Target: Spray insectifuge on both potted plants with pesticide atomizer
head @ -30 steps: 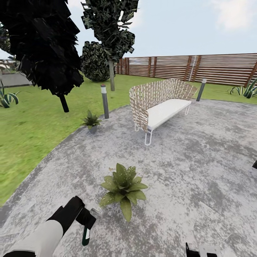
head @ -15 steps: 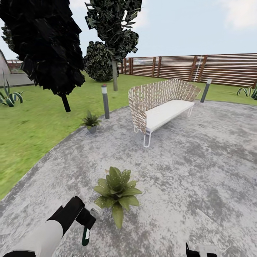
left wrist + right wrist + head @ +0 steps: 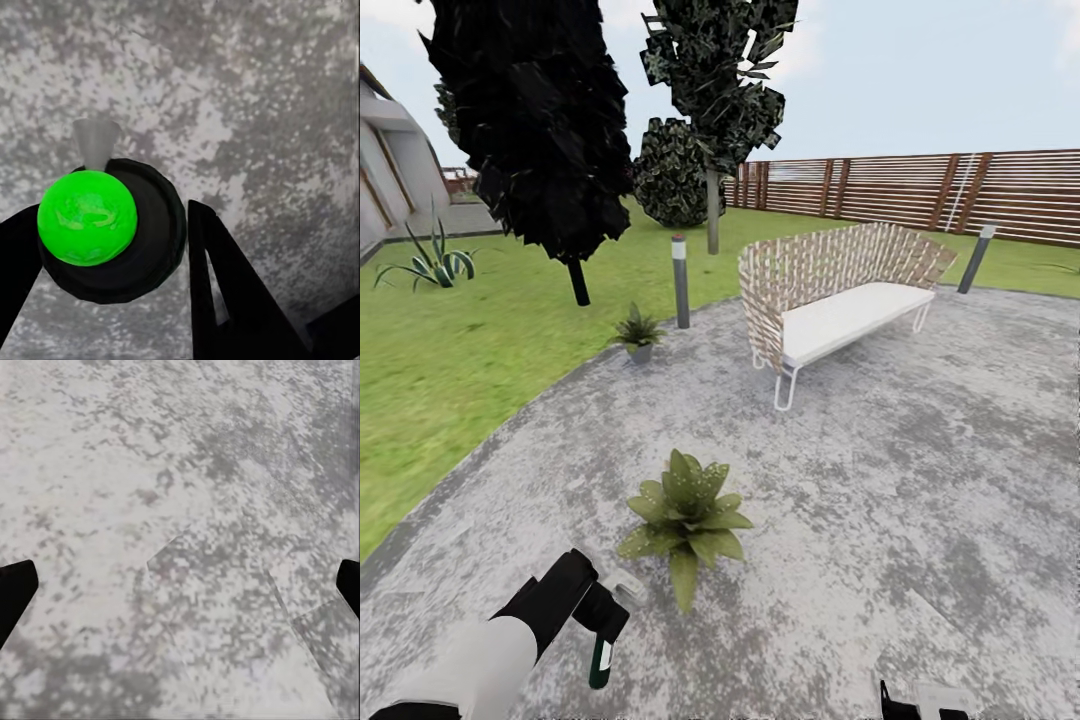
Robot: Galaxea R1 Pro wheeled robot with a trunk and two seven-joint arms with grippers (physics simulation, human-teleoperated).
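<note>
Left gripper (image 3: 600,612) pinches the spray bottle (image 3: 601,655) just beside the near potted plant (image 3: 684,517), nozzle half hidden; right gripper (image 3: 180,585) spread wide, fingertips cut off at frame edges.

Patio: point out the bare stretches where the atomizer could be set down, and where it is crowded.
Bare stone lies between the near potted plant and the bench, and across the patio to the bench's right. It is crowded by the left gripper holding the atomizer beside that plant.
</note>
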